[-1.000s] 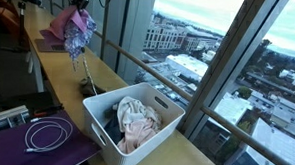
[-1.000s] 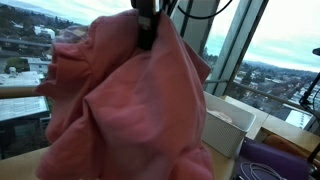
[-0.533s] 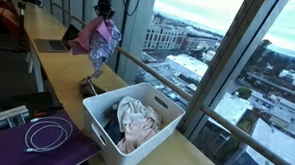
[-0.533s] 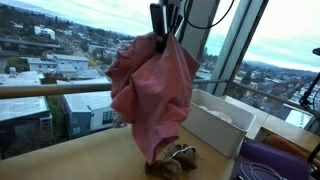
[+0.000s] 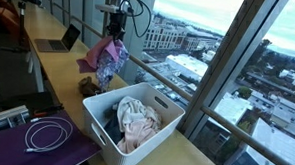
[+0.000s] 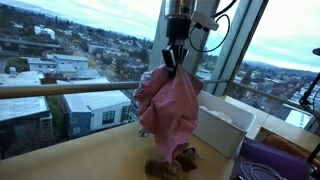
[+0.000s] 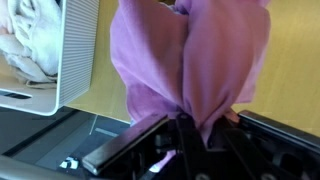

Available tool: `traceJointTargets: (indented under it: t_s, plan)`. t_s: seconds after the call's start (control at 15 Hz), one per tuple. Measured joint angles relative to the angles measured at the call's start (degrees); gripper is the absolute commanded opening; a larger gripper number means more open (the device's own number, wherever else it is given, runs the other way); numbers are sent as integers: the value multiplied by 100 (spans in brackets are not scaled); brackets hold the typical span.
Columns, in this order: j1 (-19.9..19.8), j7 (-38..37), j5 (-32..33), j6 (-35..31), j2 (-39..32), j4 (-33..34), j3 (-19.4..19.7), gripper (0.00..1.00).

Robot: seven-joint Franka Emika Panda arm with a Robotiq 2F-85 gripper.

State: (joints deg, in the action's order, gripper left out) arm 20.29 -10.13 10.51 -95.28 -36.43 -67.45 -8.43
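Gripper point(image 5: 115, 33) is clamped tight on the top of a pink-mauve fabric garment point(image 5: 106, 59), jaws nearly together with the cloth bunched between them. The wrist view shows the same, fabric point(image 7: 190, 60) pinched right at the fingers point(image 7: 186, 128).

The garment point(image 6: 170, 105) hangs in a loose vertical bundle, clear above the light wooden counter point(image 6: 70, 160). It's just beside the white plastic laundry basket point(image 5: 103, 129), outside its rim, not over the opening. In the wrist view the basket wall point(image 7: 78, 55) sits beside the cloth with bare counter under it.

A small brown crumpled item point(image 6: 170, 163) lies on the counter just beside the basket, directly under the garment's lower end. I can't tell whether they touch.

Inside the basket is a cream-pink pile of clothes point(image 5: 136, 120) on something dark. On the basket's other side is a purple mat point(image 5: 15, 147) with a coiled white cable point(image 5: 47, 135). An open laptop point(image 5: 64, 39) sits well beyond the basket, further along the counter.
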Motion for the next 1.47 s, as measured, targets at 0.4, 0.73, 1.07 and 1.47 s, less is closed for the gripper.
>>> traceJointTargets:
  t_s: [0.4, 0.73, 1.07, 1.47]
  plan:
    - [93, -208, 5, 38, 7, -202, -1, 66]
    - [-62, -320, 13, 685, 468, -119, 100, 99]
    - [-710, 30, 53, 488, 836, 20, 518, 100]
    - [-1710, 930, 53, -391, 552, -297, 836, 100]
